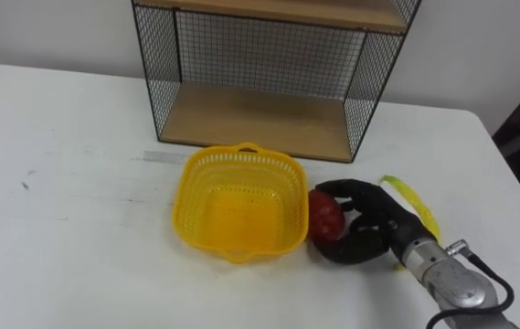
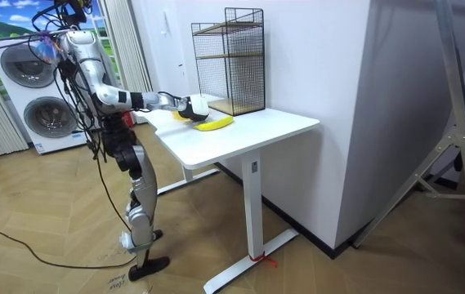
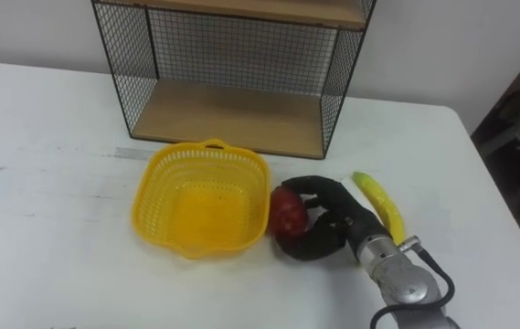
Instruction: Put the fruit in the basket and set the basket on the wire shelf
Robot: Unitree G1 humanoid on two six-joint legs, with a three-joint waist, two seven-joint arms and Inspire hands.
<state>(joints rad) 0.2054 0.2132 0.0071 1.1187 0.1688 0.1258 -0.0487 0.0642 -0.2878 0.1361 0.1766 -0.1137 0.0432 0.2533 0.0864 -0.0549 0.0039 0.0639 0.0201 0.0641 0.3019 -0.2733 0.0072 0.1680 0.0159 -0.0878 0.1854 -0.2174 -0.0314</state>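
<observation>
The red apple (image 1: pixel 325 216) rests on the white table (image 1: pixel 68 192) at 3 o'clock of the empty yellow basket (image 1: pixel 196 196), my right hand (image 1: pixel 369 228) curled around it. A banana (image 3: pixel 380 206) lies at 2 o'clock of my hand, and the wire shelf (image 1: pixel 260 119) stands at 12 o'clock of the basket.

- White table (image 1: pixel 77 238): is standing on a white pedestal frame, its far edge lying against the white wall (image 2: pixel 314 57).
- Pale strip (image 1: pixel 165 156): is lying flat on the tabletop, toward the far edge.
- Small dark mark (image 1: pixel 25 183): is showing near the tabletop's left edge.
- Two washing machines (image 2: pixel 42 121): are standing stacked at the room view's left.
- Grey metal stand (image 2: pixel 461 122): is rising from the wooden floor (image 2: pixel 297 269) at the room view's right.
</observation>
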